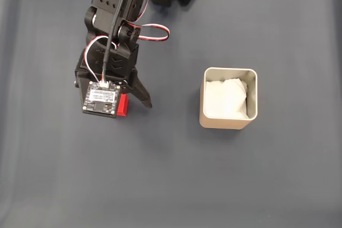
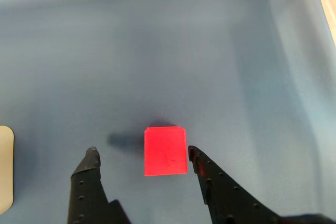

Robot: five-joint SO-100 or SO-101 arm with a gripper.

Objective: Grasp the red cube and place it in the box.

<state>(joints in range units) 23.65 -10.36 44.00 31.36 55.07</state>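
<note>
Red cube (image 2: 165, 150) between spread gripper (image 2: 142, 153) fingers — untouched (box (image 2: 5, 169) edge-cropped).

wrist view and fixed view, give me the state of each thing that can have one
red cube: on the cloth, upright, between the open fingers, not gripped; the right finger seems at its edge.
gripper: open, lowered around the cube, holding nothing.
box: upright on the cloth, open on top, crumpled white paper inside, no cube in it.
</note>
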